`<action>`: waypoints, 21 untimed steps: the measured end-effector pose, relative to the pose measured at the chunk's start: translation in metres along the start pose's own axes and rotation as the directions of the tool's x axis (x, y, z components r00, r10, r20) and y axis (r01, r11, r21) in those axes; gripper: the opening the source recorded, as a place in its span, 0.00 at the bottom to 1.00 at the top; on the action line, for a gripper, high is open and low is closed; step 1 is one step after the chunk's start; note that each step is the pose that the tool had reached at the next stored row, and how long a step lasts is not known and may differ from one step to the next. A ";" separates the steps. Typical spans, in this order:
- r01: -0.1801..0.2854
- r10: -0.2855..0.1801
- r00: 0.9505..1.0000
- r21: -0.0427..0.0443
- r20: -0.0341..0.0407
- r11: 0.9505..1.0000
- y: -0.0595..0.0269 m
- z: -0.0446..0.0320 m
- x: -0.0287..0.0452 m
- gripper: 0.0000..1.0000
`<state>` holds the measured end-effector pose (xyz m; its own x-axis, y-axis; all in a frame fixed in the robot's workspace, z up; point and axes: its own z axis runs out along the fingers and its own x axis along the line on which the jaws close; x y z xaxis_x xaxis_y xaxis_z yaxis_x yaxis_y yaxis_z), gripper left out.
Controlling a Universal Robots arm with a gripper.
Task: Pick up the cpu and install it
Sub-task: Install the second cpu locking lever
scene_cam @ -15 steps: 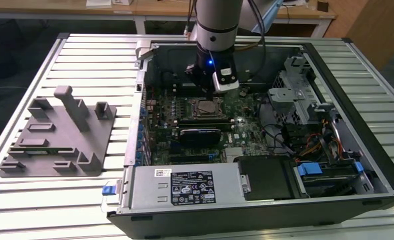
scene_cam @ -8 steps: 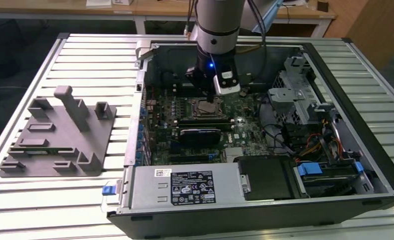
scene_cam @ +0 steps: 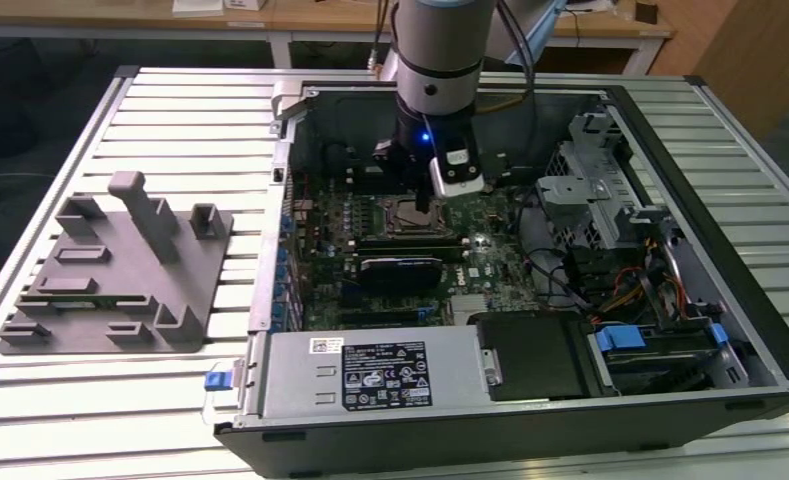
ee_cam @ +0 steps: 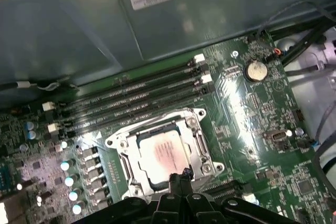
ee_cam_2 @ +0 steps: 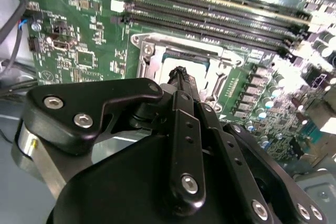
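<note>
The cpu [ee_cam: 163, 153], a pale silver square, lies flat inside the metal-framed socket [ee_cam: 197, 115] on the green motherboard [ee_cam: 247, 114]. In the second wrist view a corner of the cpu [ee_cam_2: 176, 65] shows past the fingertips. My gripper [ee_cam: 179, 173] hangs just over the socket's edge, its black fingers pressed together with nothing between them. The second wrist view shows the gripper [ee_cam_2: 181, 72] from behind, pointing down at the socket [ee_cam_2: 157, 51]. In the exterior view the gripper [scene_cam: 425, 205] stands upright inside the open computer case, over the socket [scene_cam: 397, 213].
Memory slots [ee_cam: 136, 95] run beside the socket. A black card [scene_cam: 397, 272], a power supply [scene_cam: 367, 372] and drive cages [scene_cam: 594, 190] crowd the case [scene_cam: 714, 250]. A grey fixture block [scene_cam: 114, 275] sits on the slatted table at the exterior view's left.
</note>
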<state>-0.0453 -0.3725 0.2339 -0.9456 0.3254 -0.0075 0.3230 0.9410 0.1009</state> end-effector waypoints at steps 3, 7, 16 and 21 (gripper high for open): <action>0.000 0.000 1.000 0.003 0.001 1.000 -0.0039 -0.0004 -0.0018 0.11; 0.000 0.000 1.000 0.007 0.003 1.000 -0.0092 -0.0009 -0.0042 0.11; 0.001 -0.001 1.000 0.027 0.010 1.000 -0.0195 -0.0018 -0.0083 0.11; 0.033 -0.033 0.999 0.031 0.007 0.999 -0.0206 -0.0016 -0.0081 0.11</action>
<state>-0.0444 -0.3946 0.2335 -0.9555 0.2945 -0.0182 0.2926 0.9537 0.0701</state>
